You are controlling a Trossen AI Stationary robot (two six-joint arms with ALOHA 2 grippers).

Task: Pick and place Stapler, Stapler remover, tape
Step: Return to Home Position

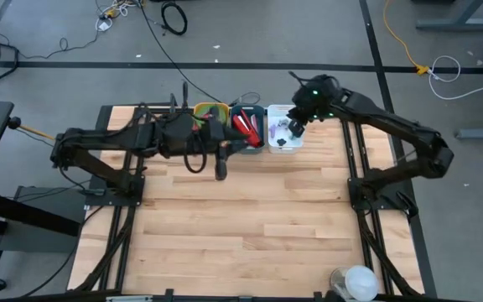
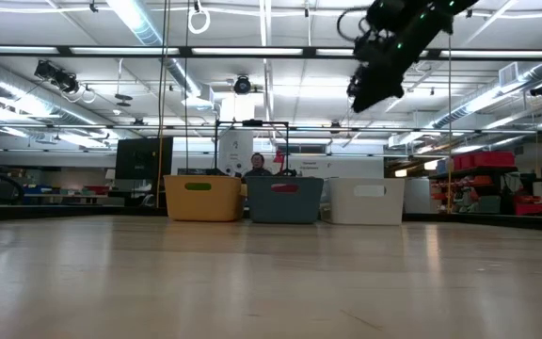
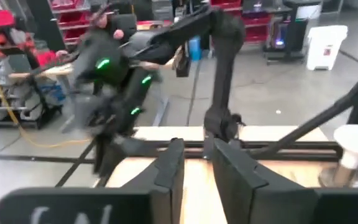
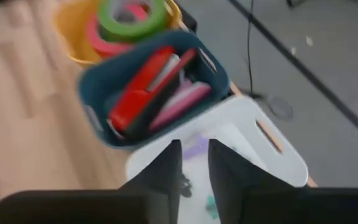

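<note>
Wood tabletop spreads wide; right hand hovers over far-edge white bin.

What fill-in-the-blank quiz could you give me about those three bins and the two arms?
1. The tape rolls lie in the left-end bin, coloured ___.
2. The red stapler lies in the middle bin, which is dark ___.
3. The right gripper hangs over the right-end bin, coloured ___, where a purple staple remover lies.
4. The left gripper moves high above the table, carrying ___.
Missing words: yellow; blue; white; nothing.
</note>
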